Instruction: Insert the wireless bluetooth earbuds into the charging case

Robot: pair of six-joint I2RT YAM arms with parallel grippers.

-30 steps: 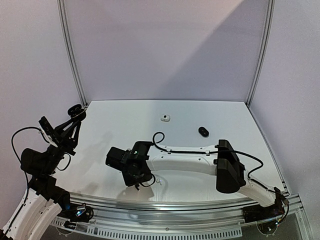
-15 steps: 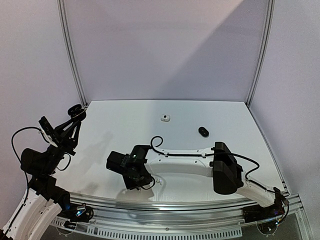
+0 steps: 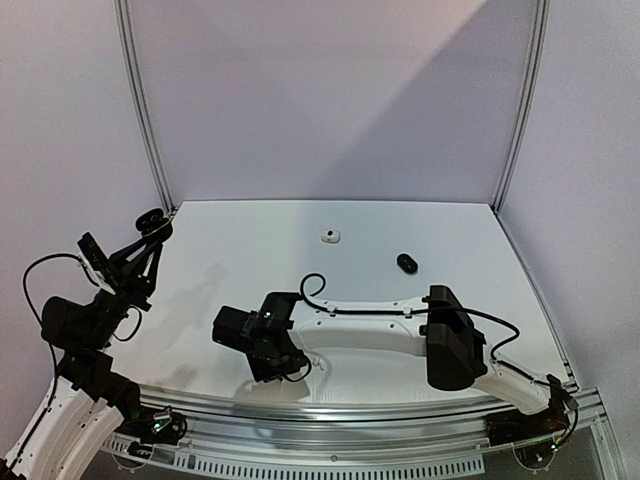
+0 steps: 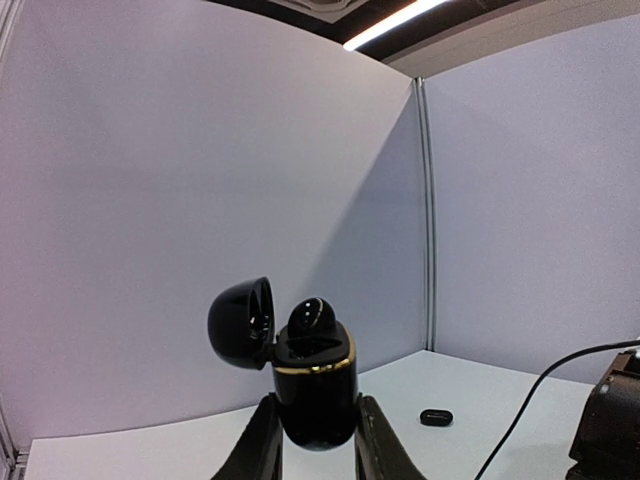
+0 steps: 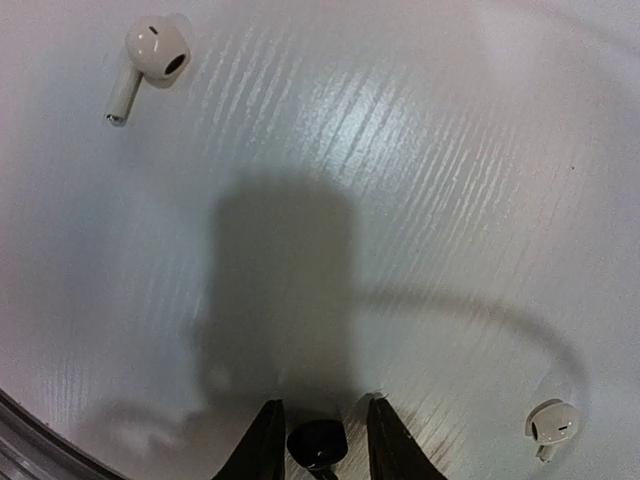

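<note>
Black, likely slick and featherlight, the earbud [image 5: 318, 442] on the near table [image 5: 400, 200] lies between the right gripper's [image 5: 318, 428] narrow-set, not quite touching jaws and probably wants a gentle pinch across its bud, while the left gripper [image 4: 315, 440] clamps the open charging case [image 4: 315, 385] aloft at left.

glossy black case [image 4: 315, 392]; table [image 5: 430, 170] matt white, seemingly grained

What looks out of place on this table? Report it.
Nothing is damaged or spilled. One white earbud and a second white earbud lie loose and well apart on the table near its front edge, far from the white case at the back.
</note>
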